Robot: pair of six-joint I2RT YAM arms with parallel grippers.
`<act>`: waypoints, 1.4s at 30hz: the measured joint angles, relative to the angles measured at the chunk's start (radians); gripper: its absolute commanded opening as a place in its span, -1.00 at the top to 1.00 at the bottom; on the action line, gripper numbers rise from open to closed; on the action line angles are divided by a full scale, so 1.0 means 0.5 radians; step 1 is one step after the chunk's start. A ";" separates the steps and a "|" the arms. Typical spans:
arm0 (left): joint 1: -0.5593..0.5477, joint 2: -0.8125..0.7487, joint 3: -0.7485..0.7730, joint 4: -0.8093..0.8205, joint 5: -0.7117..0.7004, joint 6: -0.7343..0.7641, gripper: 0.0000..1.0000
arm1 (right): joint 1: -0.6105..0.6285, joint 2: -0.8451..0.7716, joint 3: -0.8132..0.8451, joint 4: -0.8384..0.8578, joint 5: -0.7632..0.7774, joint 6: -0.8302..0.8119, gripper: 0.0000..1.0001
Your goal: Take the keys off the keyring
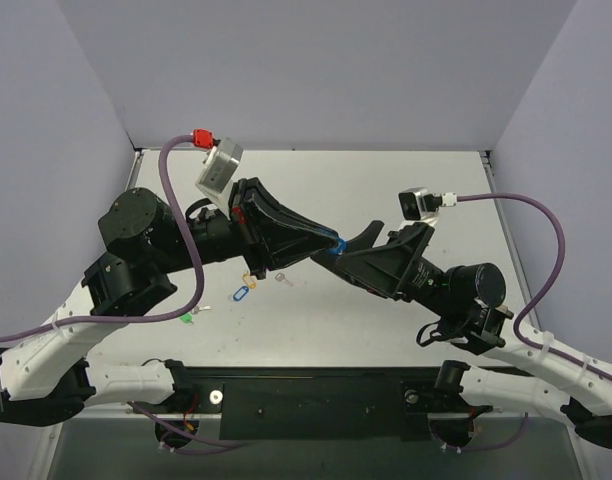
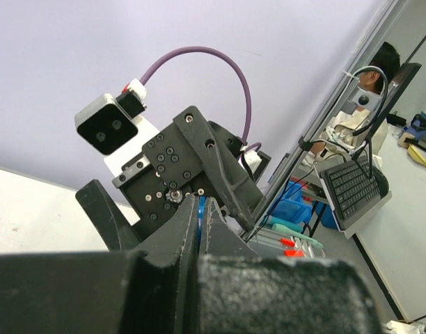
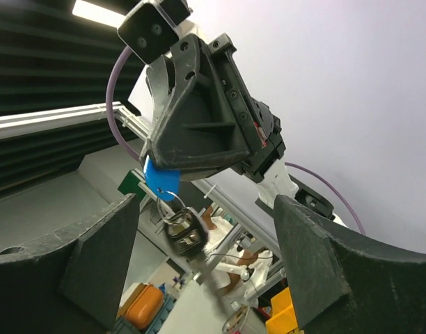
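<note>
— Blue plastic is what the left gripper (image 1: 322, 241) has. Its fingers are clamped flat on a blue tag (image 3: 161, 182), held up off the table (image 1: 386, 200) between the two arms.

— And the ring?

— The keyring (image 3: 178, 221) hangs just under that tag with something small, dark and silvery on it. It's blurred, so I can't tell how many keys it carries.

— The right gripper (image 3: 206, 202)?

— Spread wide and holding nothing. It points straight at the hanging bunch, near it but not touching.

— What's on the table?

— Loose pieces below the left arm: a second blue tag (image 1: 242, 293), a yellow tag (image 1: 251, 275) and a bare silvery key (image 1: 282, 278). A green tag (image 1: 189, 318) lies nearer the left base. I judge those are off already, so the task looks well along.

— So how should the next grab go?

— The left should hold the tag steady so the ring doesn't swing. The right needs to close on the ring or the key itself, below the tag, not on the tag or the left fingers. Those parts are tiny against the fingers, so it calls for a fingertip pinch, approached slowly and centred. Then it should work along the ring's coil, not yank straight away, or the tag may slip from the left pinch.
</note>
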 measured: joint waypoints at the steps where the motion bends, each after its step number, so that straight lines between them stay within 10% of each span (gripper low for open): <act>1: 0.000 -0.005 0.000 0.000 -0.006 0.000 1.00 | 0.020 0.010 0.000 0.002 0.001 -0.011 -0.43; 42: 0.000 -0.201 -0.209 0.054 -0.190 0.001 1.00 | 0.225 -0.015 0.040 -0.036 0.143 -0.194 0.16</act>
